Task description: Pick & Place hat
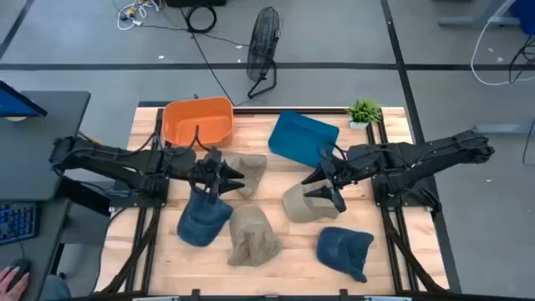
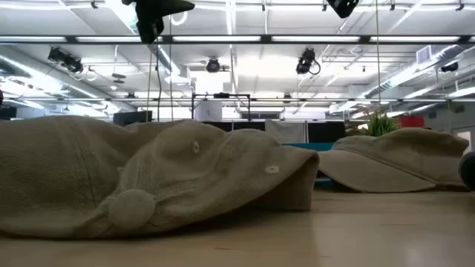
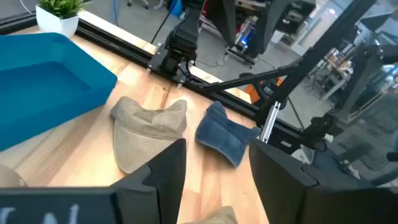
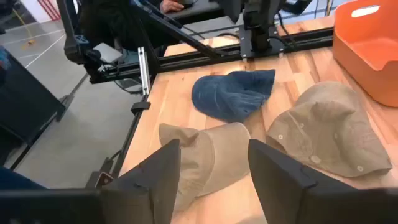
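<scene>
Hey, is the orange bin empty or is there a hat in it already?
Empty. From above, the orange bin shows no hat inside, and the hats all lie on the table.

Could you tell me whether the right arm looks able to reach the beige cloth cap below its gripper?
Probably yes: the right gripper, open, hovers well above the beige cloth cap, with nothing lying on it.

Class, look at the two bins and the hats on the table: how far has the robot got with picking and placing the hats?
Done: nothing visible; the orange bin and blue bin look empty. In hand: nothing; the left gripper and right gripper hover open and empty above the table. Left: all five hats lie on the wood, including the blue hat, the tan hat and another blue hat.
</scene>
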